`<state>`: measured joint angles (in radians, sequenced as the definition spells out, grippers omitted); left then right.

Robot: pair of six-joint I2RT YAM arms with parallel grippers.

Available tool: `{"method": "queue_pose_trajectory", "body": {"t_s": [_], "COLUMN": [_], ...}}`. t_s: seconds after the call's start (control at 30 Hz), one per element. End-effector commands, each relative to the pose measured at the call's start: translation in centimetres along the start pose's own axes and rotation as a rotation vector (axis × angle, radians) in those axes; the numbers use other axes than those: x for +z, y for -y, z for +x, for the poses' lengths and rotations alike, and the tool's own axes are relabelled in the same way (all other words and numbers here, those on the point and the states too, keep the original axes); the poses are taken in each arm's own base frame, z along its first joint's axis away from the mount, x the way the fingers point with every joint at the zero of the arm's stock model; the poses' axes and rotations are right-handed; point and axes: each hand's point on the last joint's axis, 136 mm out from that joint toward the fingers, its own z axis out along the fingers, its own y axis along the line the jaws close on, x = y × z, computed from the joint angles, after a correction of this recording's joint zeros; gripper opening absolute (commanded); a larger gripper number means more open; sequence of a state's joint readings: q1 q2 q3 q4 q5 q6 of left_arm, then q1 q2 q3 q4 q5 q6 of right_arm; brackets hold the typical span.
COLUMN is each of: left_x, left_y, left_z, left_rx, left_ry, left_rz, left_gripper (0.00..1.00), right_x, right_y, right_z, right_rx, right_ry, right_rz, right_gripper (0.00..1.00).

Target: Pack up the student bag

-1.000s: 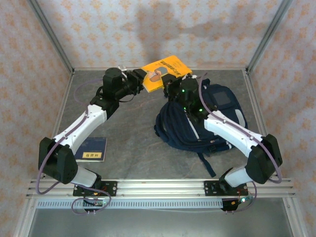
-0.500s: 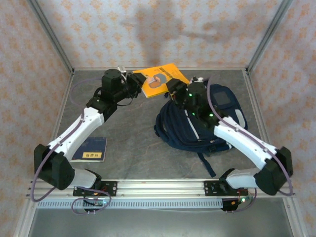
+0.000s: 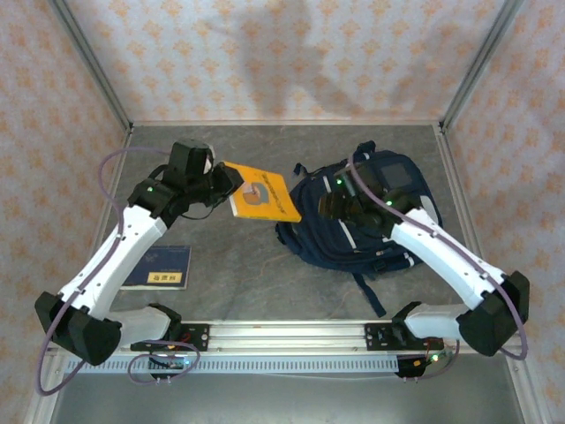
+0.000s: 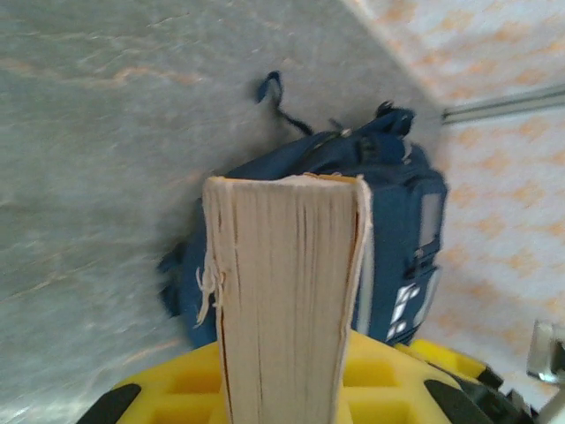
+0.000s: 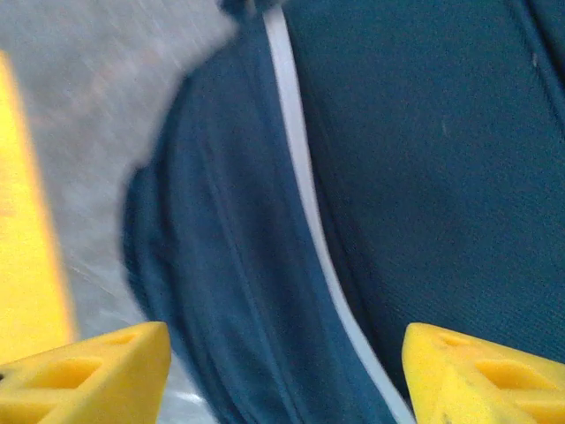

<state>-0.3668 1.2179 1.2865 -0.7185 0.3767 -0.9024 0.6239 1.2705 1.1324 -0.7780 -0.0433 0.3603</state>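
The bag [image 3: 309,237] lies on the table [image 3: 229,265] at 3 o'clock. I cannot tell what is inside it. The right gripper [image 5: 284,340] hangs just above it, fingers wide apart, holding nothing. At the bag's 9 o'clock the left gripper [image 3: 225,183] pinches an orange book [image 3: 265,199]. A blue book [image 3: 161,265] lies at 8 o'clock.

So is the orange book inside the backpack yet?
Out. The left gripper holds the orange book beside the student bag, not inside it.
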Motion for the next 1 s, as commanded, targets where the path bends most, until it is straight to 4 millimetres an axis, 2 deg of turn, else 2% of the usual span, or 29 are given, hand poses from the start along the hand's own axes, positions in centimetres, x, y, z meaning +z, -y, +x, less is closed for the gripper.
{"method": "queue_pose_trajectory", "body": {"t_s": [0.0, 0.3, 0.43, 0.47, 0.53, 0.6, 0.73, 0.87, 0.97], "left_x": [-3.7, -3.8, -4.1, -4.0, -3.8, -3.9, -4.1, -3.4, -2.6], "left_y": [0.3, -1.6, -1.4, -1.5, -1.8, -1.8, -1.6, -1.3, -1.5], "left_z": [0.7, 3.4, 3.7, 3.9, 4.2, 4.2, 3.3, 2.7, 2.3], "left_rx": [0.082, 0.003, -0.013, -0.014, -0.022, -0.016, 0.034, 0.081, 0.086], "left_ry": [-0.008, -0.077, -0.069, -0.073, -0.089, -0.090, -0.063, -0.071, -0.066], "left_rz": [-0.012, -0.022, 0.016, 0.015, 0.005, 0.003, -0.024, -0.054, -0.064], "left_gripper": [0.00, 0.00, 0.00, 0.00, 0.00, 0.00, 0.00, 0.00, 0.00], "right_x": [1.0, 5.4, 7.0, 7.1, 6.8, 6.3, 5.4, 4.1, 1.6], "right_y": [1.7, 1.5, 1.1, 1.3, 1.6, 1.0, 0.3, -0.3, -1.0], "right_z": [1.6, 2.3, 1.9, 1.6, 1.0, 0.6, -0.3, -1.4, -2.7], "right_rx": [-0.187, -0.272, -0.259, -0.257, -0.257, -0.271, -0.309, -0.330, -0.281], "right_ry": [-0.072, -0.155, -0.142, -0.131, -0.111, -0.088, -0.022, 0.019, 0.067], "right_rz": [0.106, 0.165, 0.176, 0.196, 0.228, 0.209, 0.168, 0.127, 0.043], "right_gripper": [0.74, 0.74, 0.72, 0.69, 0.56, 0.41, 0.03, 0.00, 0.00]}}
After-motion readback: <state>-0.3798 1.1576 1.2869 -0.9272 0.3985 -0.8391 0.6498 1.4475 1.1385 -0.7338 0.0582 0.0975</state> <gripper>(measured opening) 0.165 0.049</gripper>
